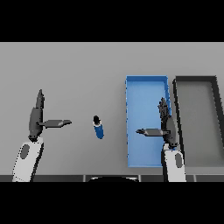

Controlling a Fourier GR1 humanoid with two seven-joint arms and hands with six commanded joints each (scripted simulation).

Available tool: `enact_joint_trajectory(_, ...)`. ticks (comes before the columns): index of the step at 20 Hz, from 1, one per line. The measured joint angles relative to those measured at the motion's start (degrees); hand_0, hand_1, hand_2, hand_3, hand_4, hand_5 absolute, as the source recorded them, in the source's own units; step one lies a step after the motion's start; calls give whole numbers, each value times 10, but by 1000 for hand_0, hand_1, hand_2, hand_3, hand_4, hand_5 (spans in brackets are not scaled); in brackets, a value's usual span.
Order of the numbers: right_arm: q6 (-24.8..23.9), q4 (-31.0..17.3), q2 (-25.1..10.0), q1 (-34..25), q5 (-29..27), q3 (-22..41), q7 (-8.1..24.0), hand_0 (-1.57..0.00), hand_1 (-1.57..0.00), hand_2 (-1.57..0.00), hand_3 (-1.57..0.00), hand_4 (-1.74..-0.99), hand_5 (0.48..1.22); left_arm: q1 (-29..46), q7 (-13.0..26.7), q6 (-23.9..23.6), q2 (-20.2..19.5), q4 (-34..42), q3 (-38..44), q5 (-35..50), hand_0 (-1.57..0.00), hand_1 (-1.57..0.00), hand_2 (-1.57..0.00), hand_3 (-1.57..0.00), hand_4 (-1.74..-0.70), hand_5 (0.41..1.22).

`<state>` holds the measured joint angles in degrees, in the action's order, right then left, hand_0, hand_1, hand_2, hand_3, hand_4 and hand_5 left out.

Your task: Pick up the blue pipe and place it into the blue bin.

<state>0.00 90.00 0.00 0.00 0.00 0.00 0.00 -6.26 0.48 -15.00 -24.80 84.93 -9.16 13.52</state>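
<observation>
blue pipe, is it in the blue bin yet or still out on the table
Out. The short blue pipe lies on the grey table, left of the blue rectangular bin, touched by neither hand.

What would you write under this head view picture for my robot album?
Blue pipe on the grey table between open left hand and right hand, beside the blue bin.

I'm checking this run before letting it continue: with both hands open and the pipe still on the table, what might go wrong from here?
1. The blue pipe is small and lies between the hands; a loose grasp may knock or roll it away.
2. The right robot hand hovers over the blue bin, so reaching across could clip its wall.
3. The dark bin sits right beside it; a drop too far right could land there.
The left robot hand is open, apart from the pipe.
</observation>
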Motion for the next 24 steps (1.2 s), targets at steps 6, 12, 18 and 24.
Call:
enact_joint_trajectory(6,1,-15,-9,-19,-5,-11,9,1,1,1,1,-1210,594,-14,4,-4,7,-7,-2,-2,1,1,1,1,-967,594)
enact_joint_trajectory(12,33,38,-91,15,108,57,-46,1,1,1,1,-1191,587,-16,-72,184,-101,-28,-41,-6,1,1,1,1,-967,598)
enact_joint_trajectory(18,31,39,-90,9,107,56,-27,1,1,1,1,-1200,580,22,-87,250,-131,48,-77,10,1,1,1,1,-989,566)
enact_joint_trajectory(24,34,50,-87,14,99,56,-34,1,1,1,1,-1223,572,33,12,275,-130,127,-154,-19,1,1,1,1,-1061,474)
